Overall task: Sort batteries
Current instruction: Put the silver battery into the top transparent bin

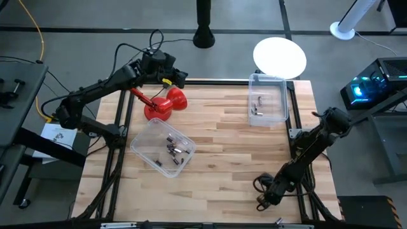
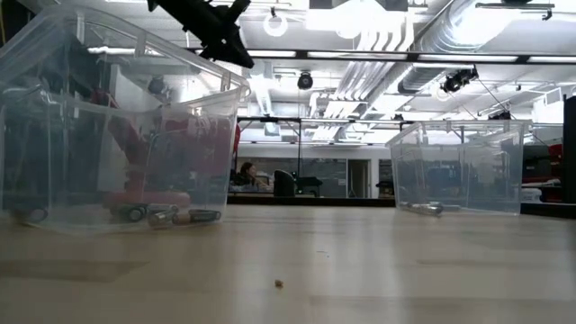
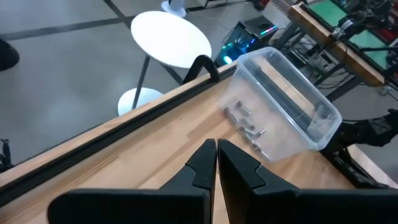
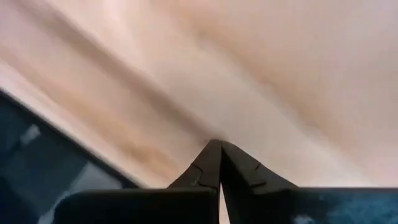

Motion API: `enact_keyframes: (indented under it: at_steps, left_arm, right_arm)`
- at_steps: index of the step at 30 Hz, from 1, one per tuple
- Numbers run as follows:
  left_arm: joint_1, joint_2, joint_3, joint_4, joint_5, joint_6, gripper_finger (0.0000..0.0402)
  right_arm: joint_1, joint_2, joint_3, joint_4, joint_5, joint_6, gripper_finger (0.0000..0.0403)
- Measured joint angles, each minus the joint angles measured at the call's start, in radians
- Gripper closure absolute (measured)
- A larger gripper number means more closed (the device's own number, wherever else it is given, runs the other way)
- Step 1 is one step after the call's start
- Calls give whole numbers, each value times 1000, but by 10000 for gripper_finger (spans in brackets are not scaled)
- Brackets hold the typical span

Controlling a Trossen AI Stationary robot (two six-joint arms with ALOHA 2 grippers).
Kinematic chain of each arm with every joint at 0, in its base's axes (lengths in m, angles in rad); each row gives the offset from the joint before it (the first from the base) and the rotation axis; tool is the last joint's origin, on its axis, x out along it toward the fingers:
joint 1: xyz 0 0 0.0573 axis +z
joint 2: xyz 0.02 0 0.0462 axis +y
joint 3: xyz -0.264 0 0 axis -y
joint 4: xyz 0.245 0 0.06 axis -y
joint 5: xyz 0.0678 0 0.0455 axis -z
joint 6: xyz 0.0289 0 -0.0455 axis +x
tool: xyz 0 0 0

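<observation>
Dark batteries (image 1: pixel 172 147) lie on the floor of the near-left clear bin (image 1: pixel 141 150), and they also show in the low view as batteries (image 2: pixel 171 216) in that bin (image 2: pixel 117 126). A few silvery batteries (image 1: pixel 257 105) lie in the far-right clear bin (image 1: pixel 277 81), which the left wrist view shows too, with its batteries (image 3: pixel 245 124). My left gripper (image 1: pixel 180 77) is shut and empty, raised over the table's far-left part beside the red lamp. It looks across at the far-right bin (image 3: pixel 292 99). My right gripper (image 1: pixel 262 201) is shut and low at the table's near-right edge, with wood close before its fingers (image 4: pixel 219 152).
A red desk lamp stands on the table between my left gripper and the near-left bin. A white round stool (image 1: pixel 280 57) stands beyond the far edge. Bare wood spreads between the two bins. A tiny crumb (image 2: pixel 278 283) sits on the near table.
</observation>
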Motion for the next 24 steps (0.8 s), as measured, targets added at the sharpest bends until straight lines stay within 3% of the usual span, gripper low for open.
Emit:
enact_keyframes:
  at_steps: [3,5,11,17,24]
  left_arm:
    - [-7,0,0,0,-15,8,392]
    - [-7,0,0,-9,-14,11,392]
    - [-10,0,0,-63,-15,66,392]
    - [-11,0,0,-100,-13,96,392]
    - [-11,0,0,-151,-1,139,392]
  right_arm:
    - [11,-39,28,-28,160,-23,403]
    - [17,-42,88,-6,193,-62,403]
    - [31,55,299,-59,73,-316,403]
    - [29,184,461,-359,-51,-624,398]
    - [9,218,489,-434,-119,-805,323]
